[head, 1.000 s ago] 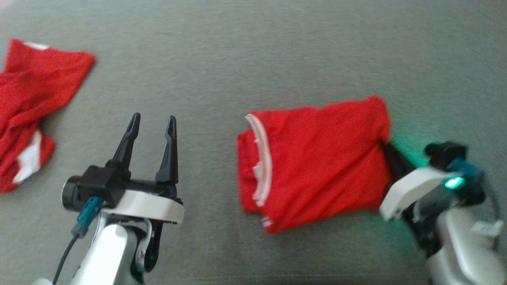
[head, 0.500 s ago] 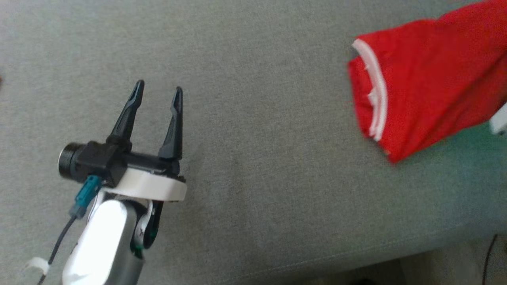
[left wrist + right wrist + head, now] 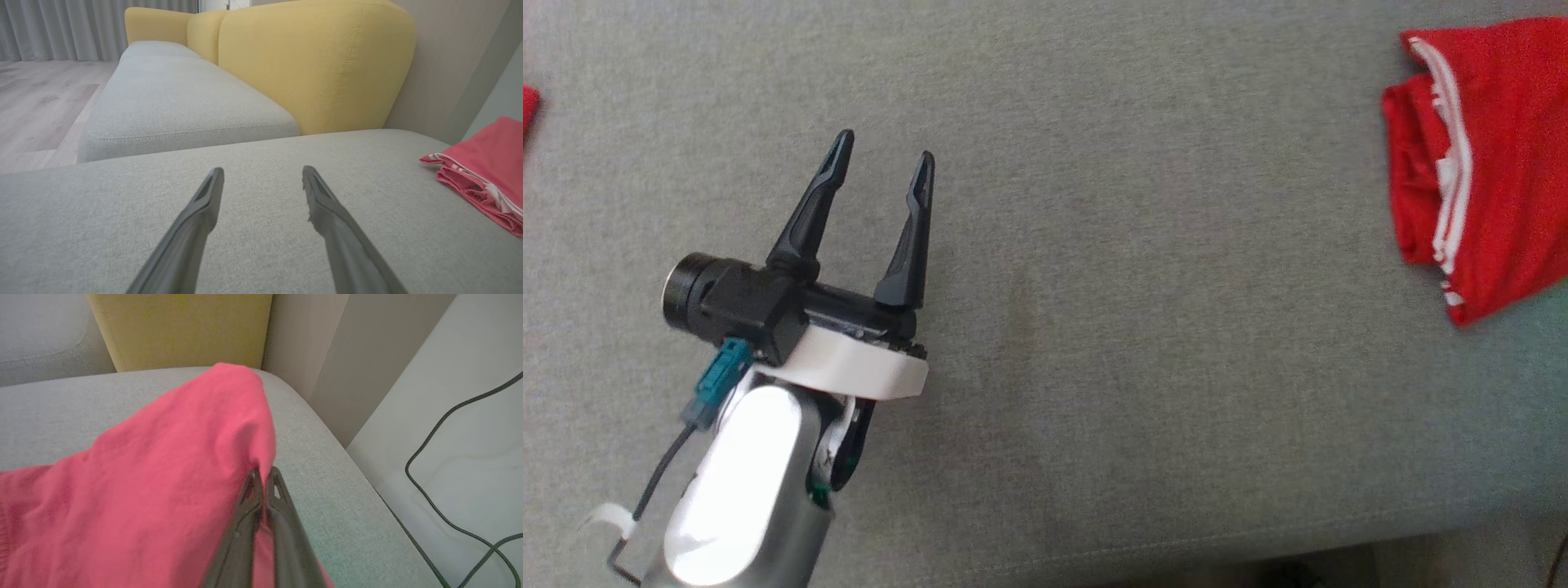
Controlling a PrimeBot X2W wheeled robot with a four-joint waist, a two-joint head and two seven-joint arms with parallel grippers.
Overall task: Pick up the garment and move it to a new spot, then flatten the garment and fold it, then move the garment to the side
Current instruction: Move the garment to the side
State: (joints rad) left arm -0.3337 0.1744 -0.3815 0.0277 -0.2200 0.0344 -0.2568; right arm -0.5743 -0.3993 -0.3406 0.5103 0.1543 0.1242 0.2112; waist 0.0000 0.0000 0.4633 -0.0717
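Garment [image 3: 1503, 163] sits folded at the right end of the grey cushion [image 3: 1135, 327]; right gripper [image 3: 263, 473] is pinching its edge, I'd guess to drag it sideways; left gripper [image 3: 884, 151] hovers spread and empty well apart, probably not needed for this bit.

You get soft, even daylight in all three views, and the shadows are faint. In the head view the pale forearm [image 3: 739, 482] glares white, and a green tint falls on the sofa cushion [image 3: 1531, 343] at the right edge. Both wrist views wash the garment [image 3: 143, 477] to pink — its nearest folds look soft and out of focus.
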